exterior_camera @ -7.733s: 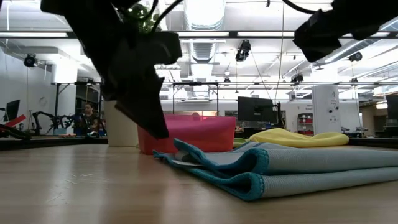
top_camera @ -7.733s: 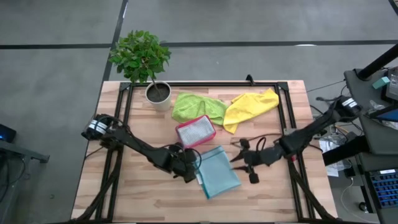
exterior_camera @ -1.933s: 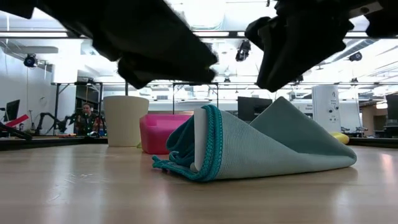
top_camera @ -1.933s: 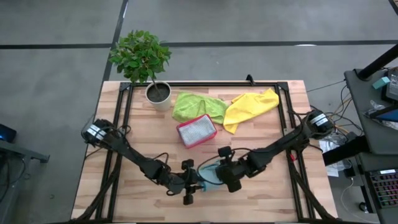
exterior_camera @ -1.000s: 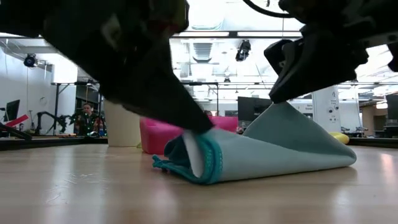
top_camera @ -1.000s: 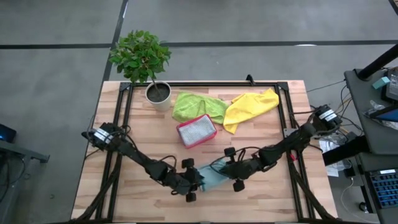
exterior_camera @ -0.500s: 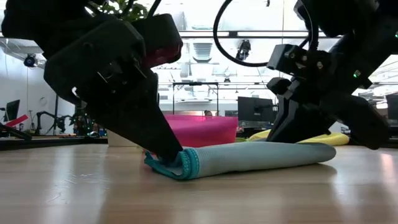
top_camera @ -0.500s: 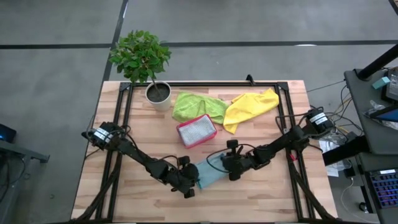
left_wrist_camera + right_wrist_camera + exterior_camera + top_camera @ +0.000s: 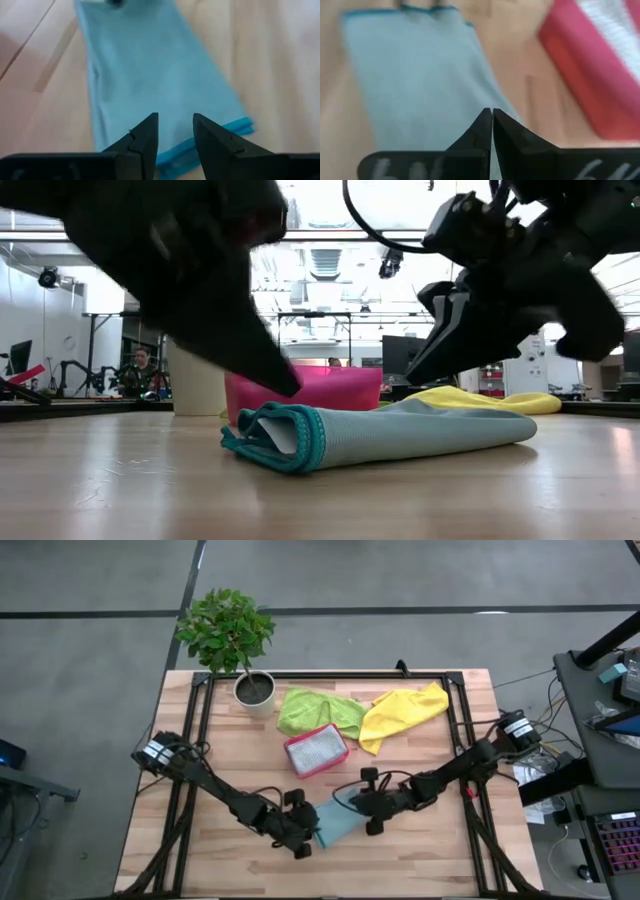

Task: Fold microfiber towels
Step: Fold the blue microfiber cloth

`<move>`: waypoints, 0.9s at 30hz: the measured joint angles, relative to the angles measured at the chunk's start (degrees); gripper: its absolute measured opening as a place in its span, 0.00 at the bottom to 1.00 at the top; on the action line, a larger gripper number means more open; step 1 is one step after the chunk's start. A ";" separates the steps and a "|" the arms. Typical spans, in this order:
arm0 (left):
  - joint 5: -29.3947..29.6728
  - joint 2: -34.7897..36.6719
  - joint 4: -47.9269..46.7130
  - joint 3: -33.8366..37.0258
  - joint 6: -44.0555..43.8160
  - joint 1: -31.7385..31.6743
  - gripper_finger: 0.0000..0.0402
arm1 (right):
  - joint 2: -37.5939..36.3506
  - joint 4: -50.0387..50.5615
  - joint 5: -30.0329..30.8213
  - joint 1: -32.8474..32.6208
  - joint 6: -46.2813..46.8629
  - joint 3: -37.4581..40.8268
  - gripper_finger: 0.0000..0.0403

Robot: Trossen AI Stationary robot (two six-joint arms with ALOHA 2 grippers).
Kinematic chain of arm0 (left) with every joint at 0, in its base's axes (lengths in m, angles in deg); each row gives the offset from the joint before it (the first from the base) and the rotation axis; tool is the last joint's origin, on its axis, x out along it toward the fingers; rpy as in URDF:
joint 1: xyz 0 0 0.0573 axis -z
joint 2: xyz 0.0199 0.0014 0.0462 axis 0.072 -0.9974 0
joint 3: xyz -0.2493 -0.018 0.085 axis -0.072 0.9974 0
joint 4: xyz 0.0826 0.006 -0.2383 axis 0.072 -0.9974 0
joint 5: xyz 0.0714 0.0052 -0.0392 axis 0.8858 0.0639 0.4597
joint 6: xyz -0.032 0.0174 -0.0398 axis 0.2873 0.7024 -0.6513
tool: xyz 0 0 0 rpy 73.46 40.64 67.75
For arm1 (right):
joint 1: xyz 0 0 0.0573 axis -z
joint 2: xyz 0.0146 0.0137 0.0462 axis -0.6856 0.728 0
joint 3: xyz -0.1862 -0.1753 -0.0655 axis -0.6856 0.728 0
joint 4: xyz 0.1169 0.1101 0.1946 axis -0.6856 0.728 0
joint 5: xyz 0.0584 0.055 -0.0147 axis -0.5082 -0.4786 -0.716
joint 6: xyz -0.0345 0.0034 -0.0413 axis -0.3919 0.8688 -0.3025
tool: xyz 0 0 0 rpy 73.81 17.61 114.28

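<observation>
The teal-blue towel (image 9: 340,821) lies folded into a narrow strip on the table near its front middle, and also shows in the low view (image 9: 400,435). My left gripper (image 9: 175,132) is open just above the strip's near-left end (image 9: 308,834). My right gripper (image 9: 492,122) is shut and empty just above its far-right end (image 9: 362,807). In the low view both stand clear above the cloth. A lime green towel (image 9: 318,710) and a yellow towel (image 9: 405,710) lie crumpled at the back. A pale grey cloth (image 9: 314,748) lies in the pink tray.
The pink tray (image 9: 327,764) stands just behind the teal towel. A potted plant (image 9: 252,688) stands at the back left. A black frame (image 9: 330,676) runs around the table's back and sides. Bare wood lies to the left and right of the towel.
The teal towel's raised, tented half has been laid down over the rest, so the cloth now lies flat as a folded strip. Both grippers pressed low at its two ends half a second ago and have since risen clear of it.
</observation>
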State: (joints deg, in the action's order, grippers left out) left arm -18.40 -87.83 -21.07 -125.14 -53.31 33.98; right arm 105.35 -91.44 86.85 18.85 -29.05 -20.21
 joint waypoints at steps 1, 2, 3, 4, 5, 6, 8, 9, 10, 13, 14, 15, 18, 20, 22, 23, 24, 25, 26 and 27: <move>0.59 -0.18 -0.24 0.36 -0.16 -0.04 0.27 | 0.04 -1.22 -1.39 -0.19 0.23 0.29 0.02; 1.02 -0.21 -0.88 0.87 -0.80 -0.06 0.27 | 0.04 -2.31 -2.79 -0.28 0.71 0.72 0.02; 1.22 -0.23 -0.97 1.33 -1.69 -0.13 0.27 | 0.04 -3.82 -3.99 -0.44 1.44 1.21 0.02; 1.45 -0.24 -0.78 1.78 -2.51 -0.23 0.27 | 0.04 -5.47 -5.00 -0.61 1.84 1.79 0.02; 1.74 -0.22 -0.93 2.20 -3.14 -0.27 0.27 | 0.04 -6.40 -5.17 -0.89 2.30 2.55 0.02; 2.09 -0.22 -1.53 2.60 -3.81 -0.27 0.27 | 0.04 -6.91 -5.19 -1.10 2.61 3.35 0.02; 2.33 -0.22 -2.88 3.31 -5.04 -0.36 0.27 | 0.06 -8.38 -5.29 -1.25 3.13 4.82 0.02; 2.35 -0.22 -2.89 3.59 -5.99 -0.40 0.27 | 0.06 -8.72 -5.28 -1.21 3.85 5.58 0.02; 2.40 -0.22 -2.70 3.95 -6.79 -0.46 0.27 | 0.04 -8.76 -5.17 -1.19 4.89 6.29 0.02; 2.75 -0.20 -2.56 4.80 -7.67 -0.53 0.27 | 0.06 -8.49 -5.07 -1.15 6.84 8.31 0.02; 2.74 -0.20 -2.55 4.84 -7.66 -0.53 0.27 | 0.06 -8.63 -5.02 -1.17 7.16 8.79 0.02; 2.74 -0.20 -2.55 4.85 -7.64 -0.53 0.27 | 0.06 -8.90 -5.02 -1.17 7.44 9.30 0.02; 2.69 -0.11 -2.93 4.72 -7.60 -0.53 0.27 | -0.05 -9.25 -4.92 -1.17 8.68 10.87 0.02; 2.07 0.20 -3.38 4.63 -7.54 -0.53 0.27 | -0.38 -8.87 -4.91 -1.17 9.06 11.38 0.02; 1.07 0.85 -3.75 4.61 -7.48 -0.55 0.27 | -0.65 -8.62 -4.93 -1.17 9.36 11.40 0.02; 0.52 1.32 -3.96 4.61 -7.39 -0.55 0.27 | -0.89 -8.30 -4.93 -1.19 9.48 11.35 0.02; 0.01 1.84 -3.92 4.61 -7.22 -0.55 0.27 | -1.25 -7.64 -4.95 -1.19 9.48 11.27 0.02; -0.13 2.50 -4.02 4.61 -7.03 -0.55 0.27 | -1.54 -7.22 -4.98 -1.19 9.46 11.15 0.02; -0.19 3.20 -4.14 4.61 -6.46 -0.53 0.27 | -1.76 -7.13 -4.98 -1.19 9.48 11.04 0.02; -0.25 3.83 -4.02 4.61 -6.16 -0.51 0.27 | -2.14 -7.02 -5.01 -1.19 9.48 10.98 0.02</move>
State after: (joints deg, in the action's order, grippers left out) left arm -18.65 -84.00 -25.09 -120.53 -59.48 33.47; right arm 103.21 -98.46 81.84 17.65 -19.58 -9.23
